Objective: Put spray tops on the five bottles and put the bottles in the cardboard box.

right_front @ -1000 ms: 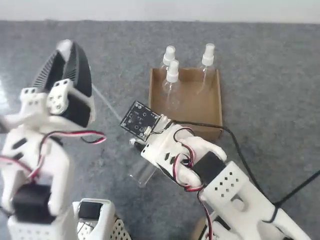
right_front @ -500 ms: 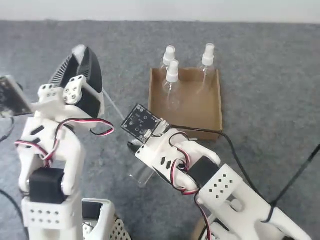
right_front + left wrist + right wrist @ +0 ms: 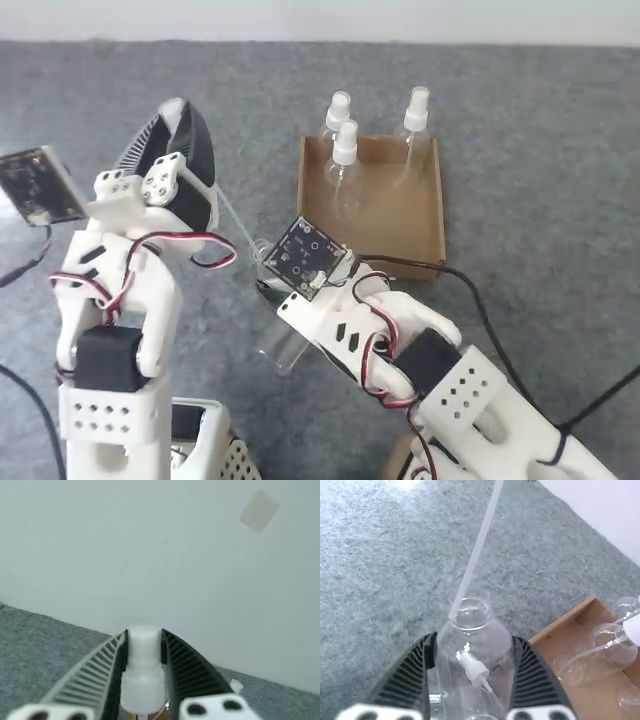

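Across the whole high view, grey carpet-textured surface. From the lower right corner toward centre frame, right arm; just below centre, partly under the wrist camera board, right tool, almost closed and clamped on the body of a clear uncapped bottle, one ribbed black finger on each side, open mouth toward the top of the frame, base toward the bottom. Along the left edge, standing tall, left arm; in the upper left, left tool, drawn narrow on a white spray top, gripped at the collar, head level with the fingertips. Right of centre in the upper half, open-topped cardboard box, well apart from the left tool and near the right tool. Inside the box, three bottles with spray tops fitted, upright along its upper wall: two close together at its upper left corner, one at its upper right corner. From the underside of the gripped spray top, thin translucent dip tube, slanted down and right toward centre frame, tip at the rim of the held bottle's mouth; inside or outside the neck: cannot tell. Seen through the held bottle's clear wall, small white second spray top.
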Robot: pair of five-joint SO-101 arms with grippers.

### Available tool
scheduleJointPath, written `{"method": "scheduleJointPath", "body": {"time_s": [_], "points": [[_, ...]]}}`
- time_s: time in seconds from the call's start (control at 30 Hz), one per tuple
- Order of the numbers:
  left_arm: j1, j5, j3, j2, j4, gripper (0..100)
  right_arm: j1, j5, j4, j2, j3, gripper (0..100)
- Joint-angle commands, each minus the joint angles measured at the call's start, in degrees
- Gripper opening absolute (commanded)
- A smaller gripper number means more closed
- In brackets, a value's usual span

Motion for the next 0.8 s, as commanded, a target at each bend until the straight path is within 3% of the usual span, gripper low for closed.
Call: {"method": "scheduleJointPath", "body": {"time_s": [0.0, 0.77], "points": [[0.09, 0.26, -1.27, -0.88, -2.02, 1, -0.48, -0.62, 0.57, -2.07, -0.70, 0.6], [0.00, 0.00, -3.03, -0.53, -1.32, 1, -0.48, -0.62, 0.84, -2.07, -0.70, 0.6]]}}
